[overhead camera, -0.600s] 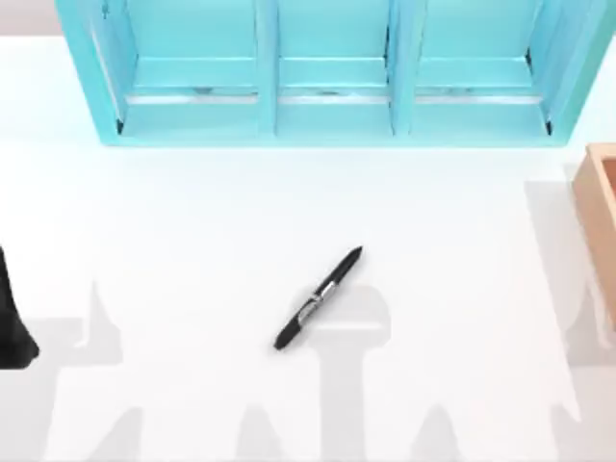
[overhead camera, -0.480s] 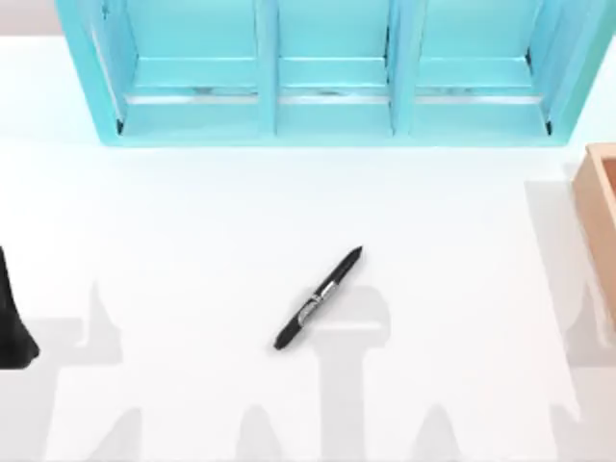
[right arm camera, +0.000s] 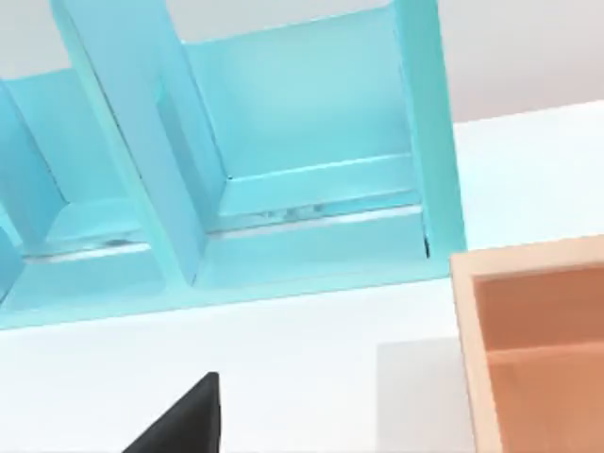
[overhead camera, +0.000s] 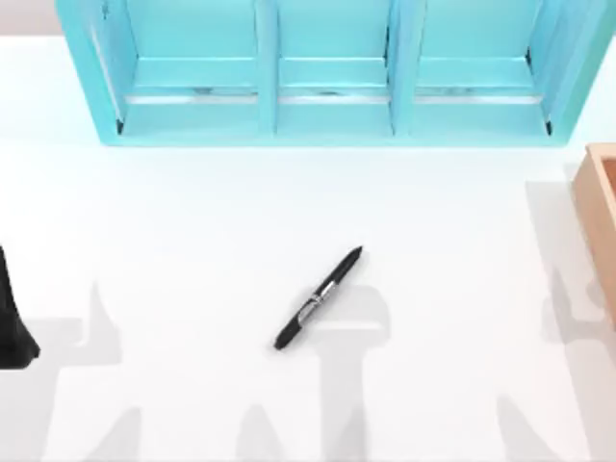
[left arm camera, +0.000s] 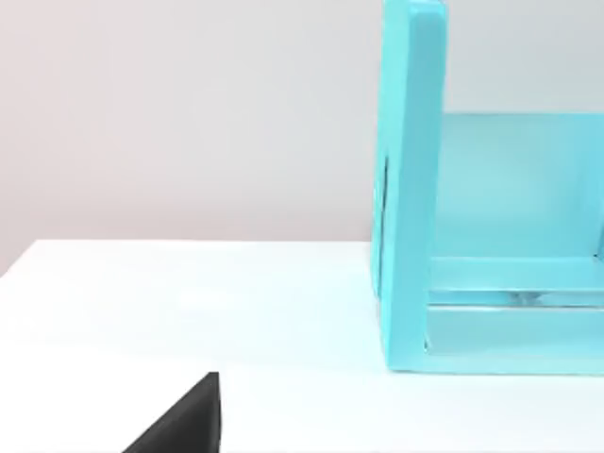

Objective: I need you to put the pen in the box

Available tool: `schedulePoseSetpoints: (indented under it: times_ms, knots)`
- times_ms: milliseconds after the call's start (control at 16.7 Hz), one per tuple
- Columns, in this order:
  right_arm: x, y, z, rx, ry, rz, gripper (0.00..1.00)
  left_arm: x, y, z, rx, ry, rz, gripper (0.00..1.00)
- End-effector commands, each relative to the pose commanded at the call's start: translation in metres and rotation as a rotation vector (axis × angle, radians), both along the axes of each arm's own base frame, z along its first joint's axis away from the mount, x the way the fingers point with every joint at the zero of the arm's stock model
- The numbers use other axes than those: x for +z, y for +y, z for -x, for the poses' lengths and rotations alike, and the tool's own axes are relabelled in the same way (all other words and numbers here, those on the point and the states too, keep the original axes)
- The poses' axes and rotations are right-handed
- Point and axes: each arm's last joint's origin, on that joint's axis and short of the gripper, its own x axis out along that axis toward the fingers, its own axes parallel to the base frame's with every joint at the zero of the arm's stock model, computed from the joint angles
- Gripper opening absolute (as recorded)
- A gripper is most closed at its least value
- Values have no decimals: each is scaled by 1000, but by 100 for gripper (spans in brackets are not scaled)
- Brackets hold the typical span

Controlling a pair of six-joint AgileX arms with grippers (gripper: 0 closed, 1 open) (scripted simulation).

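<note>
- Pen (overhead camera: 319, 298): slim, black, with a silvery band at mid-length. It lies flat and diagonal on the white table (overhead camera: 192, 241), near the middle, apart from everything else.
- Box (overhead camera: 602, 207): light tan, at the table's right edge, cut off by the frame. My right wrist view shows its thick wall and darker brown inside (right arm camera: 538, 349). It is well apart from the pen.
- Shelf unit (overhead camera: 327, 106): teal, three compartments, along the table's far side.
- Left arm (overhead camera: 12, 318): a dark part at the left edge, parked. I cannot tell how its gripper's fingers stand.
- Right gripper: I cannot tell its state; a dark tip (right arm camera: 184, 420) shows in my right wrist view.
</note>
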Motion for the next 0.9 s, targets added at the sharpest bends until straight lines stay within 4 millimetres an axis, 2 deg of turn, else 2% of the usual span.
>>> schedulePoseSetpoints:
  times_ms: [240,420,540,720,900]
  knots:
    - [48,17,-30,30,237,-176,100,0,0,0,0,0,0,100]
    - [78,40,-68,18,449,-292,100,0,0,0,0,0,0,100]
    - [90,63,-99,-9,598,-351,100,0,0,0,0,0,0,100]
    - [91,107,-146,-74,817,-401,100,0,0,0,0,0,0,100]
    - [73,160,-185,-162,1011,-403,100,0,0,0,0,0,0,100]
